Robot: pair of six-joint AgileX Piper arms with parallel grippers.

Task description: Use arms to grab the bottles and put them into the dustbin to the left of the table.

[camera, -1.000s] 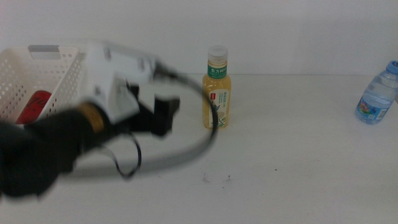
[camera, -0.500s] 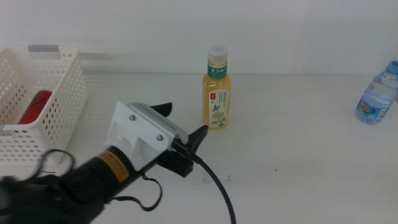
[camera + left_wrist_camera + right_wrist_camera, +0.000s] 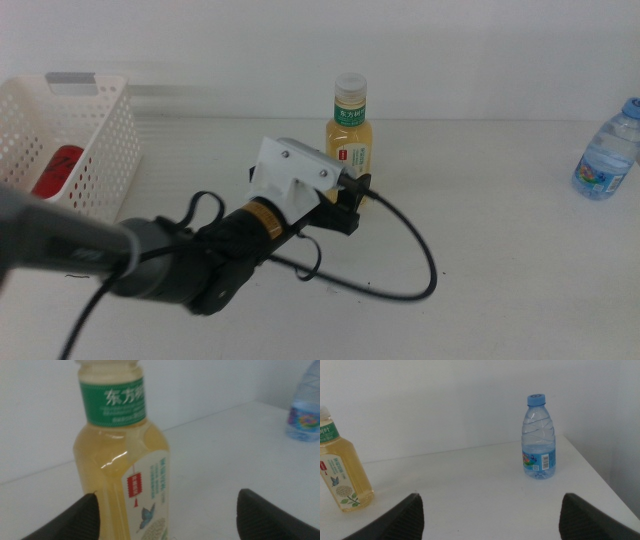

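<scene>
At centre frame the left gripper (image 3: 352,196), jaws wide, reaches around the upright tea bottle (image 3: 349,142); next it should close, then carry it to the basket (image 3: 95,150) upper left.

A white table (image 3: 500,270) meets a plain white wall (image 3: 450,50).

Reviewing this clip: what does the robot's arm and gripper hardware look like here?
In the middle view, the left arm is dark grey to black, with a gold band at the wrist, a white boxy housing with two screws, and a looping black cable. The left gripper and right gripper each show two dark wedge-shaped jaws in their wrist views. No right arm body is visible.
</scene>
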